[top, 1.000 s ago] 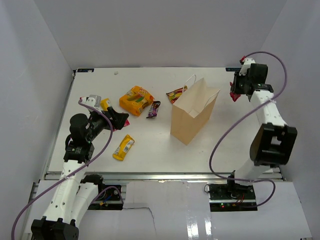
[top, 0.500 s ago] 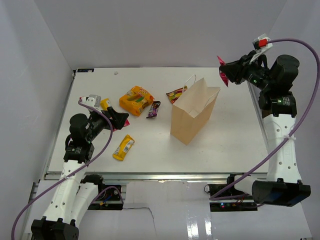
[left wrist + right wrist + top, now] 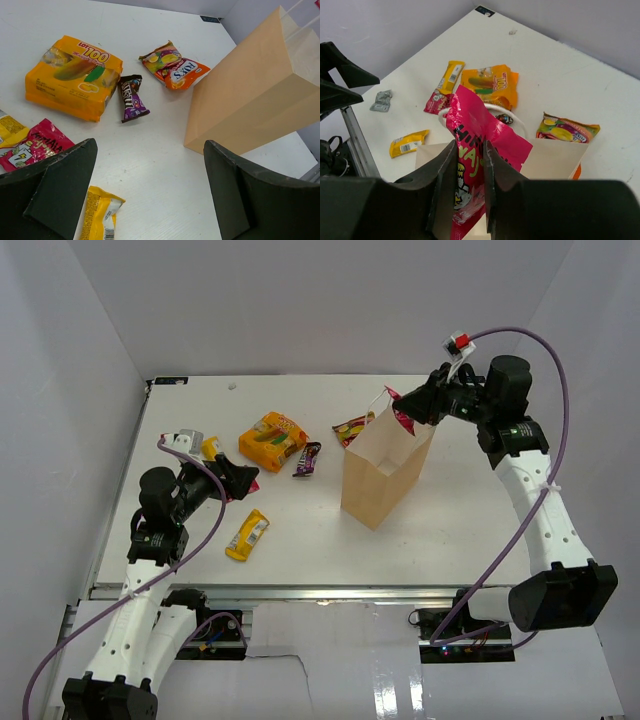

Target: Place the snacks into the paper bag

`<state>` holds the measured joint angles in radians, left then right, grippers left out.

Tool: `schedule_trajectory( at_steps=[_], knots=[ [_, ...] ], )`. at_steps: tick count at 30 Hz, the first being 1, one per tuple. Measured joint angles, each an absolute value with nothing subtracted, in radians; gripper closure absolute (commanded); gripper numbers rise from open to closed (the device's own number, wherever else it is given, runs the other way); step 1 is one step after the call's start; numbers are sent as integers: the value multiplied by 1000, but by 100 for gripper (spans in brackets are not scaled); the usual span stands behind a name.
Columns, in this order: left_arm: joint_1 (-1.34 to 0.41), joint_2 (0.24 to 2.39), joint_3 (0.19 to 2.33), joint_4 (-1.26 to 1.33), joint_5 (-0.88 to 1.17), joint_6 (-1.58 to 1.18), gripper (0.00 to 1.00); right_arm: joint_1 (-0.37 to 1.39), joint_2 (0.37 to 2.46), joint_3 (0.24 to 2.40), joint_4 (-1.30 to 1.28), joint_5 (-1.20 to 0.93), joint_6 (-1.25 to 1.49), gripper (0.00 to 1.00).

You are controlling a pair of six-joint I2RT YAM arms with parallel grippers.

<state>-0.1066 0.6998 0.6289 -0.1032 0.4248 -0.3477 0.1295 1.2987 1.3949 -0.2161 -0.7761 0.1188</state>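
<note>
Your right gripper (image 3: 415, 406) has swung over the paper bag (image 3: 378, 468), pinching 1 pink packet (image 3: 479, 131): likely light, floppy, slick, so hold its flat face; left gripper (image 3: 150, 165) gapes wide above the counter (image 3: 300, 530).

Left gripper (image 3: 150, 147) is hovering over the white table (image 3: 165, 170), my jaws standing wide apart with nothing between them. The paper bag (image 3: 250, 100) is standing upright on the right, just past my right finger (image 3: 240, 195). The orange-yellow pouch (image 3: 75, 77) is lying upper left, with the dark purple bar (image 3: 131, 98) sitting just beside its right edge. An orange-and-green packet (image 3: 174, 66) is lying near the bag's far side. A red packet (image 3: 32, 147) is lying by my left finger (image 3: 57, 195), and a yellow bar (image 3: 100, 220) is poking out at the bottom edge.
</note>
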Motion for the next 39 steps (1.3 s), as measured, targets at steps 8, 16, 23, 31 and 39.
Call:
schedule_trajectory(
  at_steps=[8,16,23,31,39],
  knots=[
    [-106,734,612,-33,579,-361,2,149,1298,1300,-230,-737,80,51],
    [-109,884,595,97,685,-468,2,151,1272,1304,-242,-714,51,38],
    [-318,1250,778,79,456,-578,8,128,1165,1351,-300,-600,20,25],
    [-469,1857,1396,-41,181,-679,12,-36,783,1135,-286,-492,-22,7],
    [-490,2255,1697,-145,107,-773,12,-221,649,872,-258,-583,1,6]
  ],
)
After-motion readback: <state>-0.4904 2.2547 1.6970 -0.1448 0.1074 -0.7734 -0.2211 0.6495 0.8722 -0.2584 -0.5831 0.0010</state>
